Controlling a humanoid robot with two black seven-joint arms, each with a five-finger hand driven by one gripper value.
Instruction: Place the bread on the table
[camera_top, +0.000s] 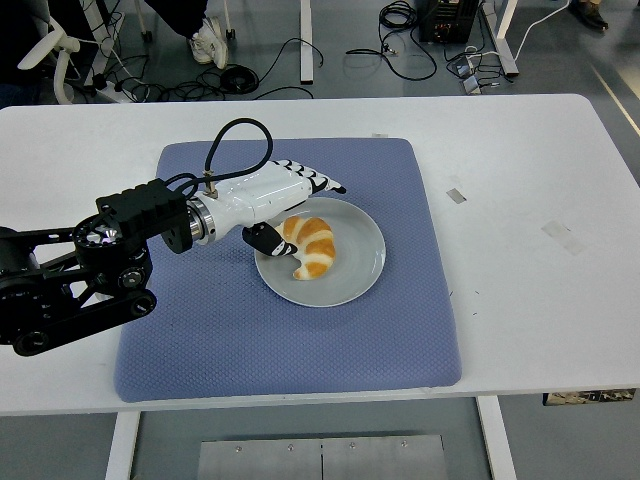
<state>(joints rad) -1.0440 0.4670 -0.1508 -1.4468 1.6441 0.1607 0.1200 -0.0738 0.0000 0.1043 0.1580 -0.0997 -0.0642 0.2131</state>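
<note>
A golden croissant (310, 247) lies on a grey round plate (355, 270) in the middle of a blue mat (300, 340). My left hand (290, 205), white with black fingertips, reaches in from the left and hovers at the croissant's left end. Its fingers (325, 184) stretch out over the plate's far-left rim, and the thumb (265, 240) points down beside the bread's near-left end. The hand is open and holds nothing. The right arm is out of sight.
The mat lies on a white table (530, 180). Small tape marks (562, 236) sit on the table right of the mat. A black cable (235, 135) loops up from my left wrist. Beyond the table's far edge are chair legs, cables and a person's shoe.
</note>
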